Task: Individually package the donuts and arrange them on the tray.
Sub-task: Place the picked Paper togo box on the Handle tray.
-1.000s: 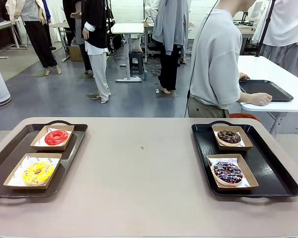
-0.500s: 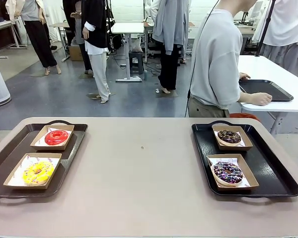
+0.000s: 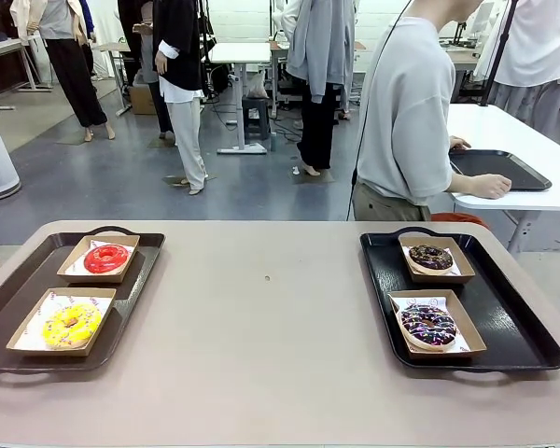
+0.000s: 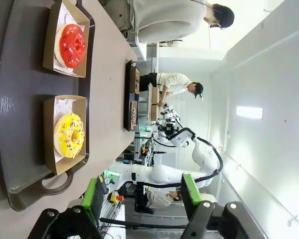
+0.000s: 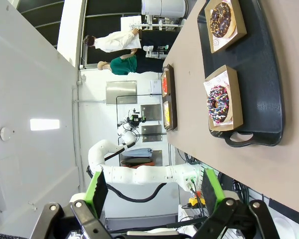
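Note:
Each donut lies in its own open paper-lined cardboard box. On the left black tray sit the red donut at the back and the yellow sprinkled donut in front. The right black tray carries the chocolate donut behind the purple drizzled donut. My left gripper is open, held back from the tray holding the red donut and yellow donut. My right gripper is open too, well short of the chocolate donut and purple donut.
The beige table top stretches between the two trays. Beyond the far edge a person in a grey shirt faces a white table with another black tray. Other people stand farther back.

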### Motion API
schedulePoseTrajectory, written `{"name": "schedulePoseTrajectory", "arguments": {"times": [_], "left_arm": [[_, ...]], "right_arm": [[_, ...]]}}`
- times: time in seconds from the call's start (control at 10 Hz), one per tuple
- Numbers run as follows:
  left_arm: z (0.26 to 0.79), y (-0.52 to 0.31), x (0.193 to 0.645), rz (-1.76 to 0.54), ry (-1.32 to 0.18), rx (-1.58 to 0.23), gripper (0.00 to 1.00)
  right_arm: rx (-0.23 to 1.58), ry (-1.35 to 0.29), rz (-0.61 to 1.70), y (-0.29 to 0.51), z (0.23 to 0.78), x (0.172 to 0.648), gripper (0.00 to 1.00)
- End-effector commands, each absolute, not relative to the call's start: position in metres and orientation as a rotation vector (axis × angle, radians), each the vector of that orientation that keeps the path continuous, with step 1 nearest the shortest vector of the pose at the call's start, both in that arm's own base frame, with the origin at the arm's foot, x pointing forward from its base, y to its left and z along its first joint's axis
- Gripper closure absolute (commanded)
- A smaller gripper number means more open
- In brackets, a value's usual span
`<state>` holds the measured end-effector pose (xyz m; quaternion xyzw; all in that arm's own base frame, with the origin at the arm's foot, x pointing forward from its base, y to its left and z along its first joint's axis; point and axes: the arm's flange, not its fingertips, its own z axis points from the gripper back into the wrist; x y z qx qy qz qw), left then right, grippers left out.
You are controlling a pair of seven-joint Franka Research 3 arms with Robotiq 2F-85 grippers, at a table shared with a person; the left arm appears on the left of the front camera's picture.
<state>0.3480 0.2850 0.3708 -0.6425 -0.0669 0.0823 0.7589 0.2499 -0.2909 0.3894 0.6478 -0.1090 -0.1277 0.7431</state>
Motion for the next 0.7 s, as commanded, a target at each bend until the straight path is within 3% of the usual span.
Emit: {"name": "schedulePoseTrajectory", "arguments": {"times": [0.0, 0.6], "left_arm": [[0.373, 0.288, 0.3478, 0.189, -0.145, -1.396, 0.18], [0.373, 0.288, 0.3478, 0.189, -0.145, -1.396, 0.18]], "right_arm": [[1.426, -0.241, -0.278, -0.2917, 0.3896, 0.2497, 0.0], [1.426, -0.241, -0.278, -0.2917, 0.3896, 0.2497, 0.0]]}}
